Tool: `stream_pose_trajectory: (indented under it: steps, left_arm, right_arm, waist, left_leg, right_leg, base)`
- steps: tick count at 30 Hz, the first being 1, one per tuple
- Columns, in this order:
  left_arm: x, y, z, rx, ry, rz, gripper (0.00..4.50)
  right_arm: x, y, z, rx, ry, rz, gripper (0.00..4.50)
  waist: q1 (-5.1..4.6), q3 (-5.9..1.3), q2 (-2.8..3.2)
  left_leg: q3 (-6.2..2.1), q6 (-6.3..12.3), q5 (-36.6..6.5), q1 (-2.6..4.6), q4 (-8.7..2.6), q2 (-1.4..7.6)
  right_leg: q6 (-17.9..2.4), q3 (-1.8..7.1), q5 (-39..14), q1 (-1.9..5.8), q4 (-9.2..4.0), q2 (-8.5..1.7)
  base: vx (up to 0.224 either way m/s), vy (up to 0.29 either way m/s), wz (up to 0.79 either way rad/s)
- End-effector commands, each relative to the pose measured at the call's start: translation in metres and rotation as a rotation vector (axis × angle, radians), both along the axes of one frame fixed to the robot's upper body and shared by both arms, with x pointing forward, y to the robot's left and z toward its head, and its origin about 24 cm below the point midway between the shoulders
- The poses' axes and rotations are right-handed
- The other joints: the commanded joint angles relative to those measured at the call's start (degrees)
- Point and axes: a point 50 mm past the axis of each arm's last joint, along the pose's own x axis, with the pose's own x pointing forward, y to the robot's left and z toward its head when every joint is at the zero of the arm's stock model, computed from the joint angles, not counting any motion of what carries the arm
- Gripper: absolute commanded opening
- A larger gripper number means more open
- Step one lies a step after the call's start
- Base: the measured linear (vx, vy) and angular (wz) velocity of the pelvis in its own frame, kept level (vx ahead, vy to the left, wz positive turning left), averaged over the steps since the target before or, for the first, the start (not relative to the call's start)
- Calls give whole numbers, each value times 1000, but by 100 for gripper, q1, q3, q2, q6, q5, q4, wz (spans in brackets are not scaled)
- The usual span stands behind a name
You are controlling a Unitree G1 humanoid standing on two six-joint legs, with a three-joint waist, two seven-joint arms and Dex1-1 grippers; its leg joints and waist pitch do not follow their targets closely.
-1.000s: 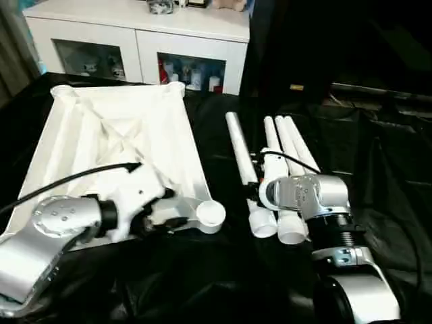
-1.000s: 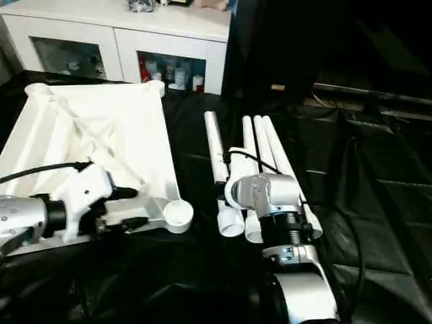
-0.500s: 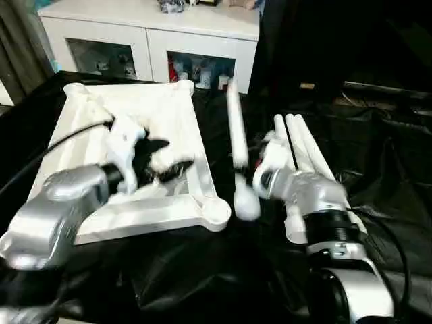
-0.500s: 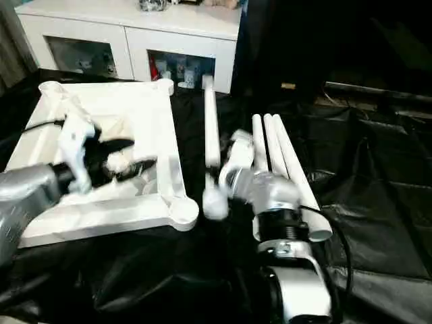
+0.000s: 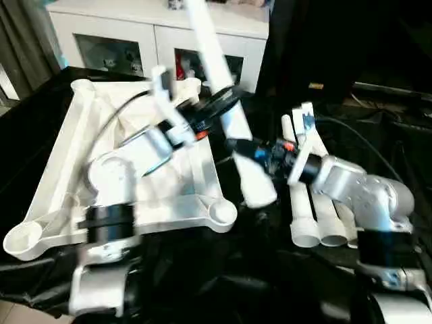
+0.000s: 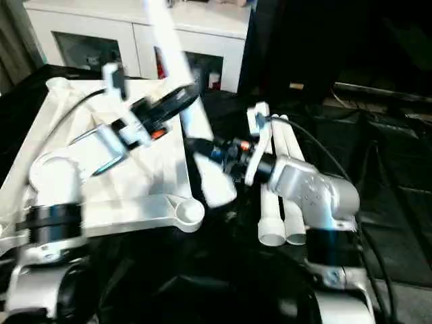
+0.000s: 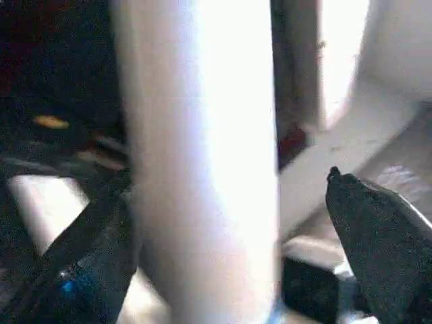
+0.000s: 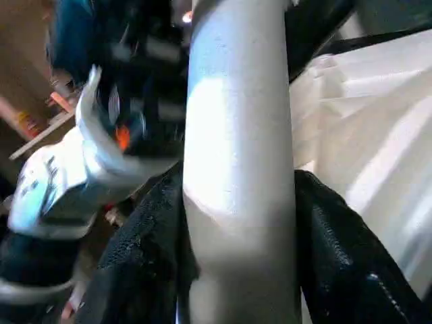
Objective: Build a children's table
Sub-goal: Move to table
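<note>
Head-camera views came first: compared with a second earlier, when all four legs lay side by side on the black cloth, one leg (image 5: 229, 115) had been lifted clear and stood tilted across the upper centre of the frame, its thick end low at centre and its thin end rising toward the top edge. The right gripper (image 5: 260, 154), at centre right, was clamped on the leg near its thick end, while the left gripper (image 5: 216, 108), which a second earlier had hovered low at the near rim of the tabletop, had swung up to the leg's middle with its fingers spread wide on either side. This reads as a handover or a two-handed steadying before the leg goes to a corner socket. The tabletop (image 5: 74, 152) lay upside down at left, white, ribbed and rimmed, with an empty round socket (image 5: 221, 212) at its near corner, just below the leg's thick end. The three remaining legs (image 5: 317, 216) lay together at lower right. The white cabinet (image 5: 135, 40) ran along the top. Left wrist view: the leg's white shaft (image 7: 202, 162) stood between two black fingers (image 7: 378, 229) held well apart, with a clear gap on one side, so nothing was gripped. Right wrist view: the shaft (image 8: 239, 155) passed between the black fingers (image 8: 344, 256), both pressed against it, with the left gripper's wrist (image 8: 88, 162) beyond.
</note>
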Motion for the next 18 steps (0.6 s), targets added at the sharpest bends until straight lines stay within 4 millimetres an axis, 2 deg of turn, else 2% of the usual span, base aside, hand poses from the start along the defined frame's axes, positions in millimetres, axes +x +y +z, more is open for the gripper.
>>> stream_pose_trajectory:
  steps: [1, 2, 6, 10, 11, 13, 14, 16, 18]
  left_arm:
    - [-5, -5, 12, -25, -28, -45, 450]
    - [-8, -9, 12, -1, -43, -60, 450]
    - [-9, -11, 10, 4, -30, -54, 450]
    - [-15, -10, 9, 29, -24, -52, 450]
    - [-17, -10, 9, 42, -28, -56, 423]
    - [-21, -10, 8, 56, -35, -71, 416]
    - [-22, -10, 7, 59, -37, -76, 416]
    - [-24, -9, 6, 75, -37, -75, 382]
    - [-23, -8, 4, 111, -42, -64, 370]
  right_arm:
    - [-5, 1, 6, 18, -27, 36, 186]
    - [-8, 2, 6, 21, -26, 45, 186]
    - [-11, 4, 4, 10, -25, 55, 186]
    - [-13, 6, 1, 2, -19, 55, 186]
    - [-13, 6, 1, 6, -19, 58, 186]
    - [-14, 7, 2, 17, -20, 64, 186]
    - [-14, 7, 3, 20, -21, 66, 186]
    - [-14, 7, 3, 18, -22, 65, 186]
    - [-13, 8, 3, 17, -22, 62, 186]
  waist:
    - [49, -392, 35]
    - [46, -395, 20]
    - [57, -394, 55]
    - [86, -407, 33]
    - [85, -403, 38]
    - [96, -407, 38]
    - [99, -406, 47]
    - [110, -407, 49]
    - [113, -399, 55]
  left_leg:
    - [-80, 81, -666, 10, -410, 238]
    - [-81, 77, -667, 7, -412, 234]
    - [-84, 43, -669, 26, -425, 259]
    - [-103, 5, -555, -15, -436, 280]
    - [-99, -1, -568, -15, -434, 275]
    - [-104, -6, -528, -23, -438, 281]
    - [-97, 3, -524, -9, -433, 279]
    - [-99, -21, -512, -15, -440, 285]
    - [-97, -31, -580, -4, -449, 278]
  right_leg:
    - [-952, 274, -1656, 376, -512, -470]
    - [-907, 268, -1713, 375, -522, -465]
    - [-799, 247, -1666, 342, -540, -456]
    - [-784, 230, -1510, 370, -501, -470]
    - [-792, 230, -1496, 364, -508, -469]
    - [-797, 233, -1456, 376, -488, -483]
    - [-788, 232, -1429, 353, -495, -466]
    - [-789, 231, -1384, 363, -490, -471]
    - [-752, 229, -1457, 355, -505, -466]
  base:
    - [0, 0, 0]
    - [0, 0, 0]
    - [0, 0, 0]
    - [0, 0, 0]
    - [0, 0, 0]
    - [0, 0, 0]
    - [0, 0, 0]
    - [0, 0, 0]
    - [0, 0, 0]
